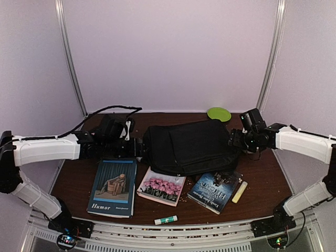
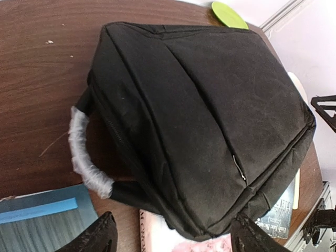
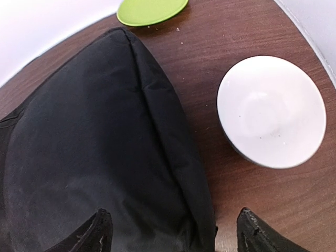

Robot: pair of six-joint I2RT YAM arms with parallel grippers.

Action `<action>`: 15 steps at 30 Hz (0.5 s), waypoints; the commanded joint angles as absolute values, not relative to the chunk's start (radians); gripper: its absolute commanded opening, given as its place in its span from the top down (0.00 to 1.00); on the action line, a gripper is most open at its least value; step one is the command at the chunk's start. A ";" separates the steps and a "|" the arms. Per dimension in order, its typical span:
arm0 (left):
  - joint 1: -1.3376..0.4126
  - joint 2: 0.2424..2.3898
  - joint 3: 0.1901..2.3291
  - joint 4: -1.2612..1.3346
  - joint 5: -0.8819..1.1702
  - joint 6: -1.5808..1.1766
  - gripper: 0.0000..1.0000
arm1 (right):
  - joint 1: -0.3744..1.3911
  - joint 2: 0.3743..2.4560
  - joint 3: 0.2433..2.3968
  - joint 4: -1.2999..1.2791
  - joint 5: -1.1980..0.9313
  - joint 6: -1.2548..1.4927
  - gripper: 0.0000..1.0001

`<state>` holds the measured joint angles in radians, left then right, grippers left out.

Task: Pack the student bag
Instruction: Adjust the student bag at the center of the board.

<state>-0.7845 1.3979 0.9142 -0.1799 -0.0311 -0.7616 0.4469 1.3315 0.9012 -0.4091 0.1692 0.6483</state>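
Observation:
The student bag (image 1: 191, 146) is a black backpack lying flat and zipped shut in the middle of the table. Its pale grey handle (image 2: 84, 152) points to the left. My left gripper (image 1: 137, 148) is at the bag's left end, open and empty, with its fingers wide apart (image 2: 173, 239) just short of the bag's near corner. My right gripper (image 1: 233, 140) is at the bag's right end, open and empty. In the right wrist view (image 3: 176, 233) it straddles the bag's edge (image 3: 94, 157) from above.
In front of the bag lie a teal book (image 1: 113, 186), a pink-flower book (image 1: 161, 186) and a dark blue book (image 1: 214, 190). There is a glue stick (image 1: 166, 220), a yellow stick (image 1: 240, 191), a green plate (image 1: 219, 114) and a white bowl (image 3: 271, 110).

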 commanded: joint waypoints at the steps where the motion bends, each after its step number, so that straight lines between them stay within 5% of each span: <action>1: -0.784 1.486 0.995 -0.096 0.018 -0.771 0.25 | 0.419 1.403 0.954 -0.378 0.128 0.609 0.20; 7: -0.774 1.600 1.021 -0.008 0.096 -0.786 0.29 | 0.419 1.463 0.953 -0.428 0.120 0.592 0.37; 15: -0.747 1.700 1.081 0.015 0.138 -0.767 0.52 | 0.454 1.375 0.923 -0.423 0.056 0.611 0.91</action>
